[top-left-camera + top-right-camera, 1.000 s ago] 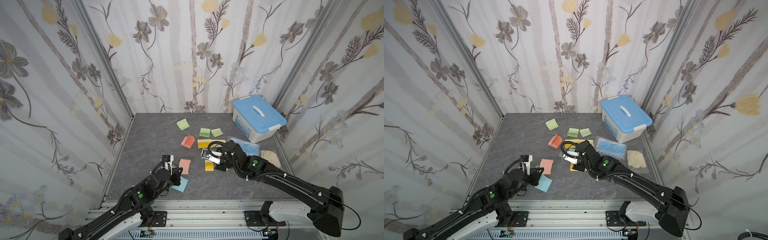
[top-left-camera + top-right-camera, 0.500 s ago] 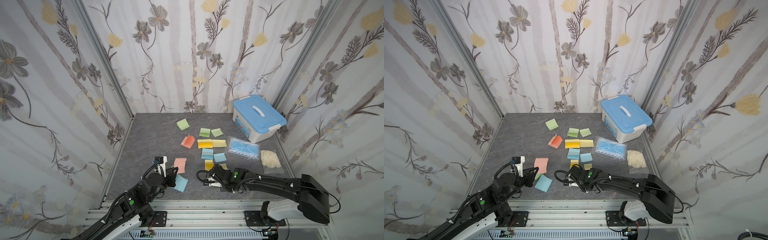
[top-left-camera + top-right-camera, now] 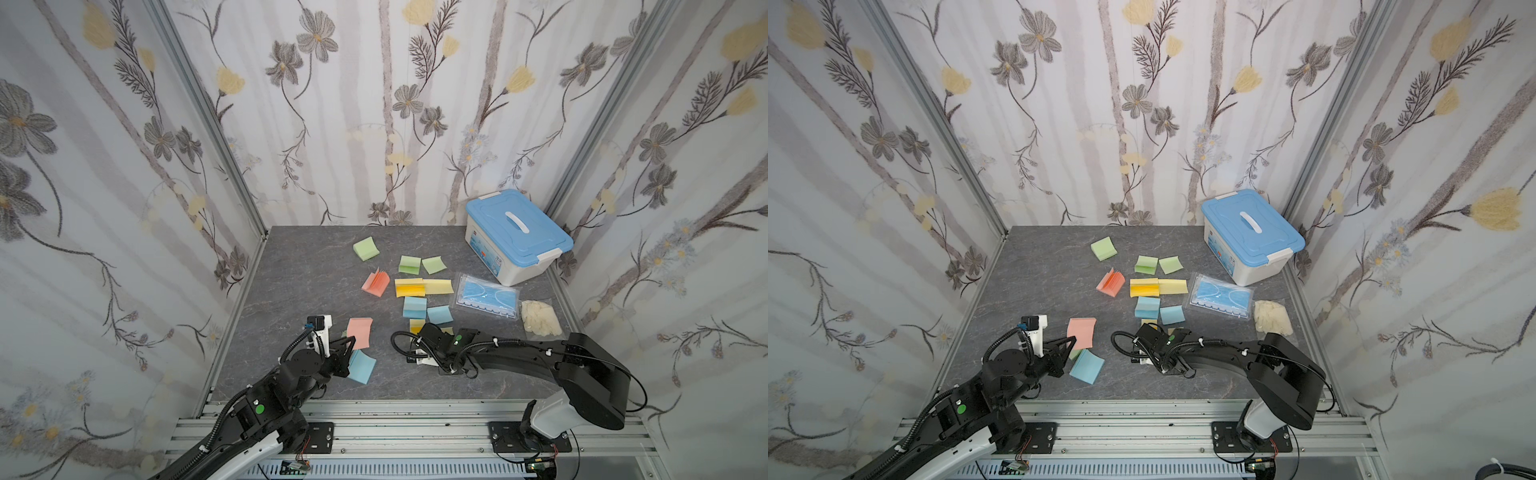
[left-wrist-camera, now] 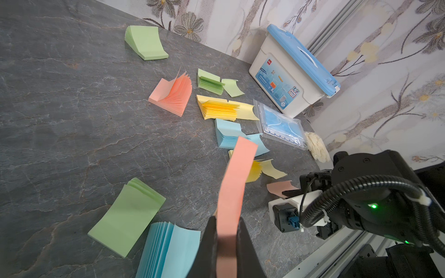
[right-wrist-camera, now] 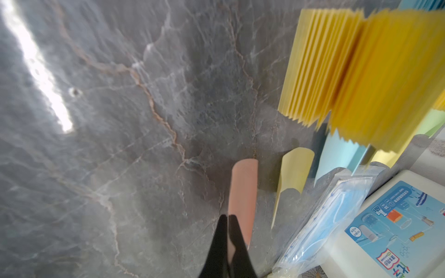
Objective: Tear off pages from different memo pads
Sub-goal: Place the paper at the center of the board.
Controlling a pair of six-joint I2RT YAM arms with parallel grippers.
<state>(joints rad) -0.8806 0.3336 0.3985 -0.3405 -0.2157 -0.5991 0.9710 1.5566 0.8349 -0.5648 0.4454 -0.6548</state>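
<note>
Dark grey marble-look tabletop (image 3: 299,291), with floral-papered walls on three sides. Left gripper (image 4: 226,217): jaws clenched on one edge of a salmon pink square memo pad (image 4: 237,173), which rises out ahead of the jaws, clear of the table. Its leaf count is not resolvable. In a top view the pad (image 3: 360,332) shows face-up just past the fingertips. Flat on the table just beside the left jaws lie a light blue fanned memo pad (image 4: 168,248) and a pastel green memo pad (image 4: 127,216), side by side. Right gripper (image 5: 227,217): jaws pinched tight on one end of a single salmon pink paper page (image 5: 243,190). The sheet runs straight out ahead of the jaws, slightly curled and low over the table; whether it touches the surface, cannot tell. Page and held pad are apart, not touching. Ahead of the right jaws and off to one side are a yellow fanned memo pad (image 5: 349,72), a loose pale yellow curled page (image 5: 295,173), a clear packet of blue face masks (image 5: 337,216) and, farthest out, a white plastic box with a blue lid (image 3: 517,232).
</note>
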